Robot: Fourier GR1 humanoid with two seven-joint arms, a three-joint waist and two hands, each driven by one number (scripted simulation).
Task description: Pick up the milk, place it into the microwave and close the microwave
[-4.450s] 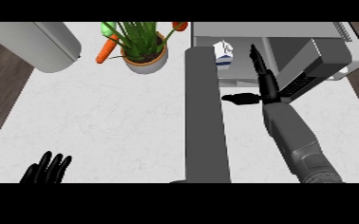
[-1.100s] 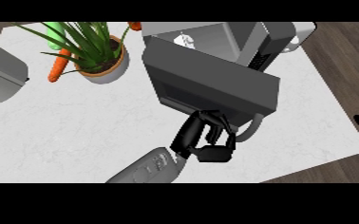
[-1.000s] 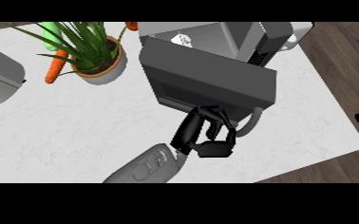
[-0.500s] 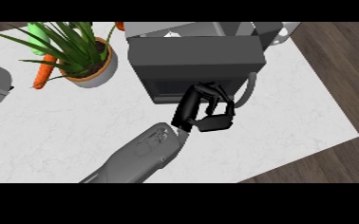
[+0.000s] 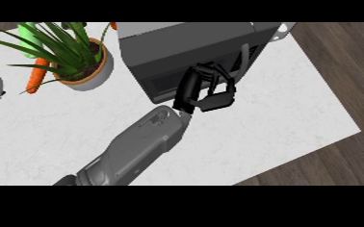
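- The microwave stands on the white worktop, near its far edge, and shows as a dark grey box with a lighter grey top.
- Its door faces the near side and lies against the body, with a vertical handle toward its right end.
- The milk does not show anywhere; whether it sits inside the microwave cannot be told.
- One grey forearm rises from the lower left edge and slants up to the right toward the microwave's front.
- The left robot hand is black and sits against the door's lower front, just left of the handle.
- Its fingers are bent inward at the door's face and hold nothing that can be seen.
- The right robot hand is out of sight.
- A potted plant with long green leaves stands left of the microwave, apart from it.
- A carrot lies beside the pot on its left.
- Brown wooden floor shows past the worktop's right edge.
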